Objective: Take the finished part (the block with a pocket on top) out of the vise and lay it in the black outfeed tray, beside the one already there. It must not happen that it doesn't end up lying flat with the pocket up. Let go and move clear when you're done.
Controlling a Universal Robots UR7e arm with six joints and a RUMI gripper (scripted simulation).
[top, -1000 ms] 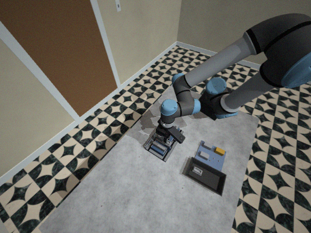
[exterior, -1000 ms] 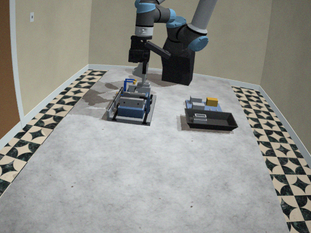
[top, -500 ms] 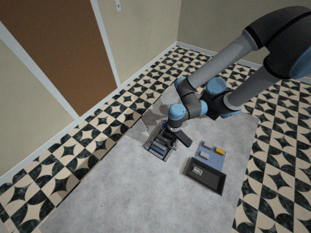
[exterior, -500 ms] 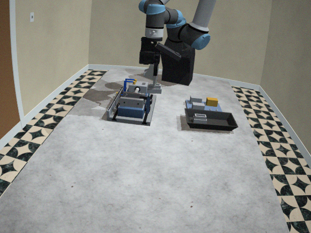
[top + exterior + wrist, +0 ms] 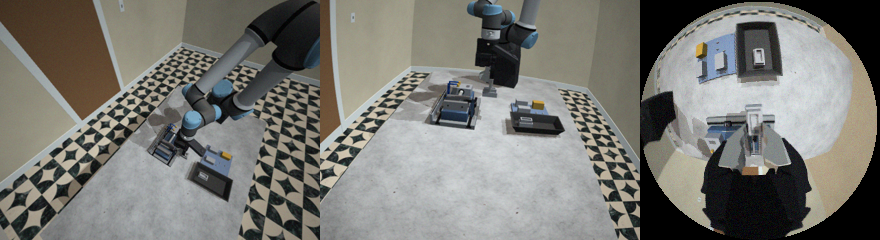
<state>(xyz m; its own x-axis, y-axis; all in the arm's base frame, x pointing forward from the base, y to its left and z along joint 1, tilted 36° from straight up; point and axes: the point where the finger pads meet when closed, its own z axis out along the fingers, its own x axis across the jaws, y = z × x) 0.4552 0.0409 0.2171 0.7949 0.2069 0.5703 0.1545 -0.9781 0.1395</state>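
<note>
My gripper (image 5: 488,83) is shut on the finished part (image 5: 489,92), a small grey block, and holds it in the air to the right of the vise (image 5: 455,107). In the wrist view the part (image 5: 754,119) sits between my fingers, with the vise (image 5: 720,134) below and to the left. The black outfeed tray (image 5: 537,124) lies further right, apart from me. It holds one pocketed block (image 5: 526,120) at its left end. The tray and its block (image 5: 758,56) also show ahead in the wrist view.
A blue plate (image 5: 529,107) behind the tray carries a yellow block (image 5: 538,104) and a grey block (image 5: 522,103). The robot's dark base (image 5: 507,67) stands behind my gripper. The grey mat is bordered by checkered floor and walls.
</note>
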